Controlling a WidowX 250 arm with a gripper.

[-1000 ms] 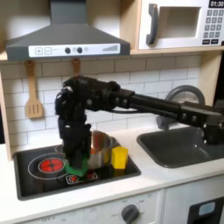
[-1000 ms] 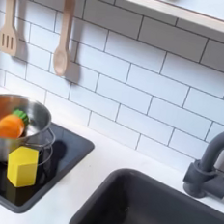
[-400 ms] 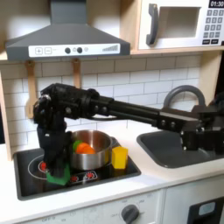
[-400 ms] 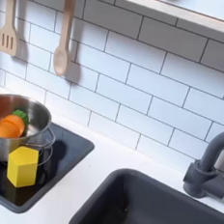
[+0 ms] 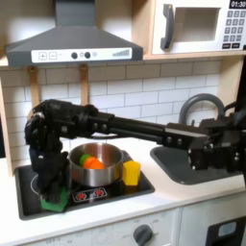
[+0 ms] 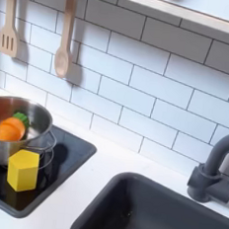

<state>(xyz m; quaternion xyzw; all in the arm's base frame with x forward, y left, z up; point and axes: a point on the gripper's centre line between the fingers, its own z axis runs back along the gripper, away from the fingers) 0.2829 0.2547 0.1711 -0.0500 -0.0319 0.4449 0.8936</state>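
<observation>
Hovering gripper [image 5: 50, 192] holding green block [image 5: 55, 200], first exterior view.

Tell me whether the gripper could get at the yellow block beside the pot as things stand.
Probably yes. The yellow block stands in the open on the stovetop, right of the pot in the first exterior view, with nothing over it. The gripper sits low at the stovetop's far left, so it would have to put down the green block and cross past the pot.

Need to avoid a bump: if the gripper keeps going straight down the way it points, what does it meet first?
Probably the black stovetop, under the green object held in the gripper; the object may already touch it, depth unclear.
</observation>
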